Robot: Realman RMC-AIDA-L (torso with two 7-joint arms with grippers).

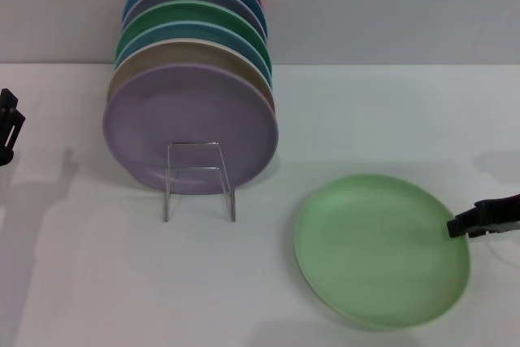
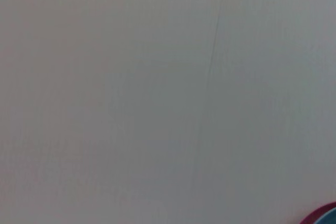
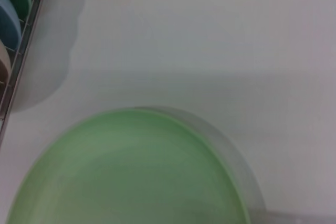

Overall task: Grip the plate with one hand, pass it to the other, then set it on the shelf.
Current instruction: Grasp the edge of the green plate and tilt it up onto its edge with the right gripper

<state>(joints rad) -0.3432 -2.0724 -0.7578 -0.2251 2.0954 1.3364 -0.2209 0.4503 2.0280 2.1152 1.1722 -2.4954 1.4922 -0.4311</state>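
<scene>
Mint-green plate (image 1: pixel 378 249) lies flat with the right pincer (image 1: pixel 452 228) part open at its rim.

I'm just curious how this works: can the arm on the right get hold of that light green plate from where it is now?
Probably yes. The right gripper is already at the rim of the pale mint-green plate, which lies flat on the white table, with nothing between them. The plate rack stands well off to the side.
</scene>
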